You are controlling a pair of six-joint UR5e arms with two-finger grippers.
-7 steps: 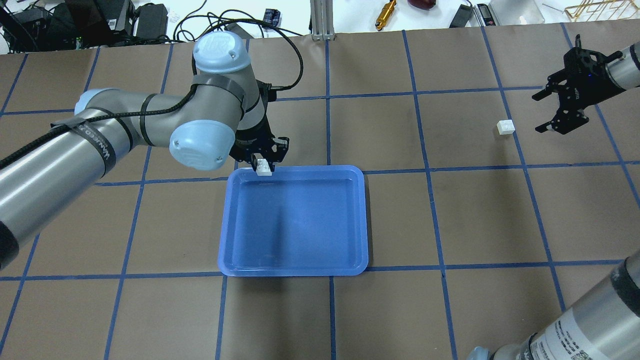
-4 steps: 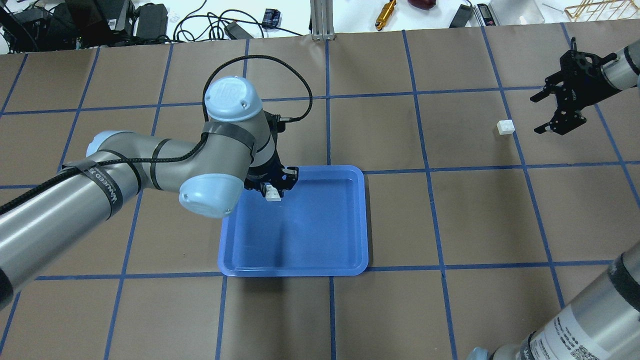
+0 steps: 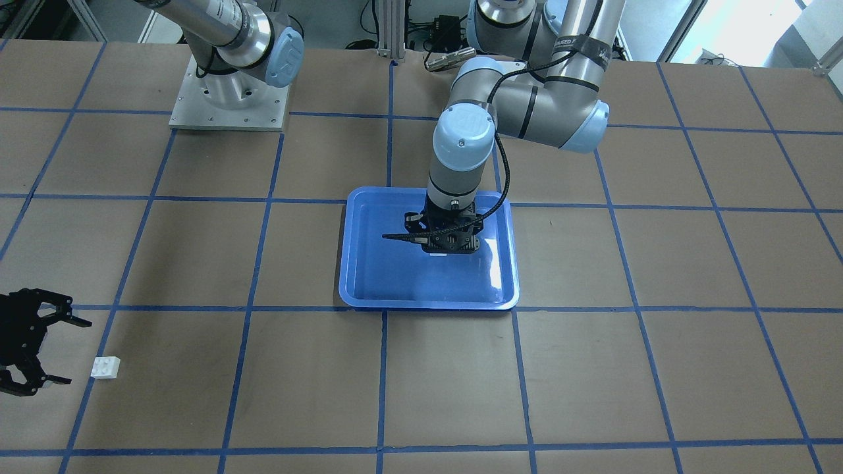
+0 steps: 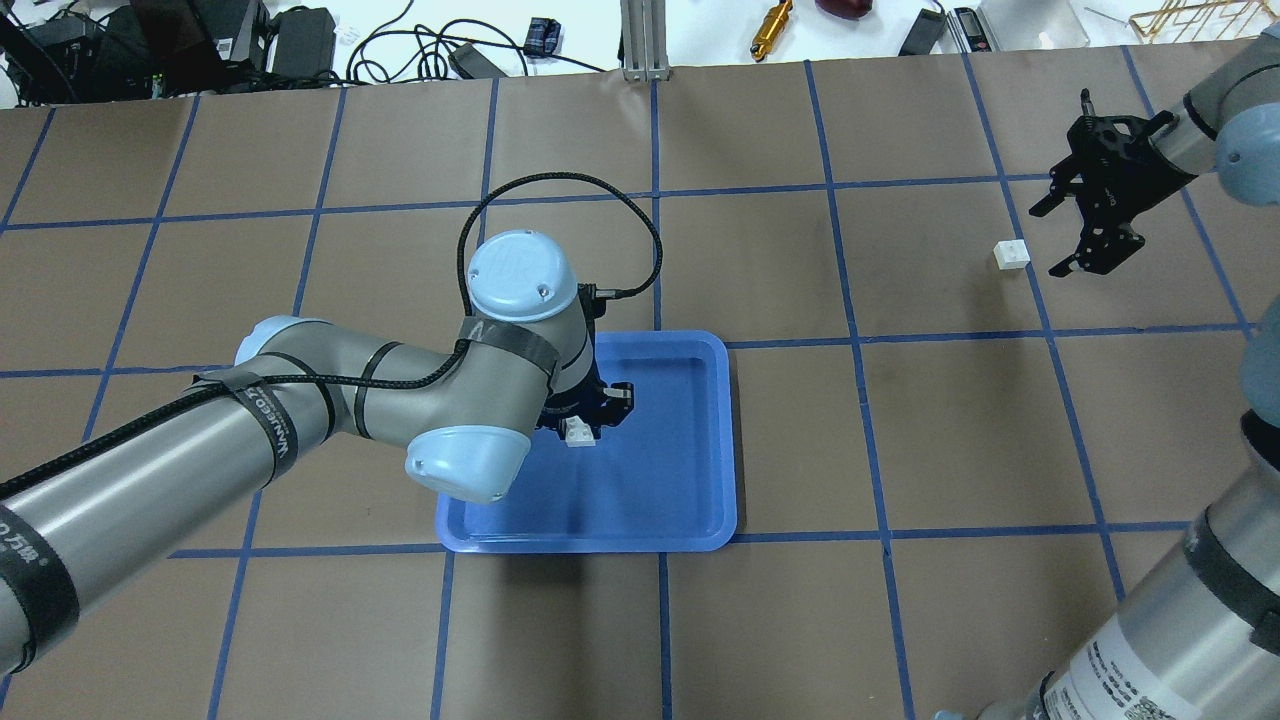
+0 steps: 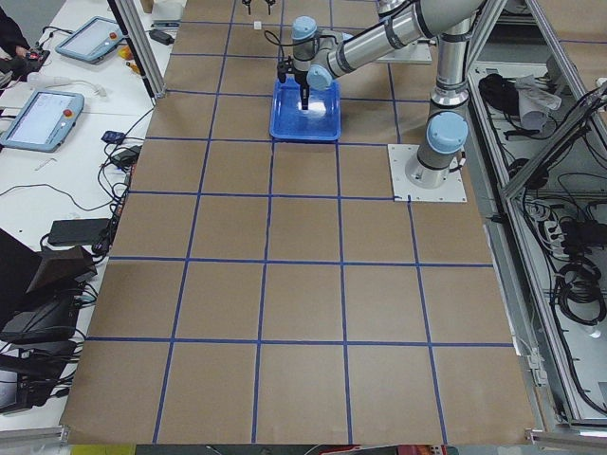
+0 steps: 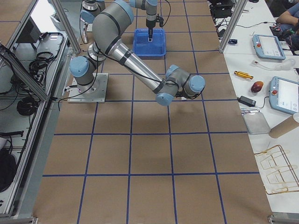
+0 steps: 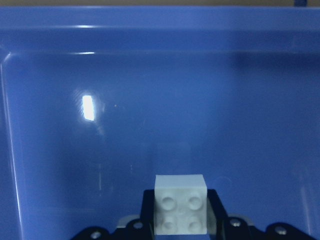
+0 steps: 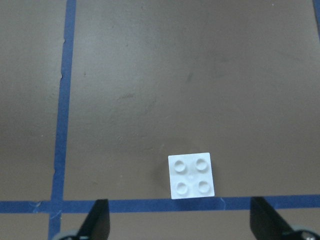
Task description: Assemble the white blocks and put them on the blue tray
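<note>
Front camera hides it, but the wrist camera shows the left gripper point(image 7: 181, 222) clamping a white block point(image 7: 181, 205) over the blue tray point(image 7: 150, 65); right gripper point(image 4: 1043, 242) gapes.

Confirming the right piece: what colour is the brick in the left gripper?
Plain white brick; clearest in the left wrist view, against the blue tray.

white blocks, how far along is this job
Done: nothing joined yet. In hand: the left hand grips one white block over the blue tray. Left: the second block lies on the table by the open right hand, still to be picked up, joined and set in the tray.
</note>
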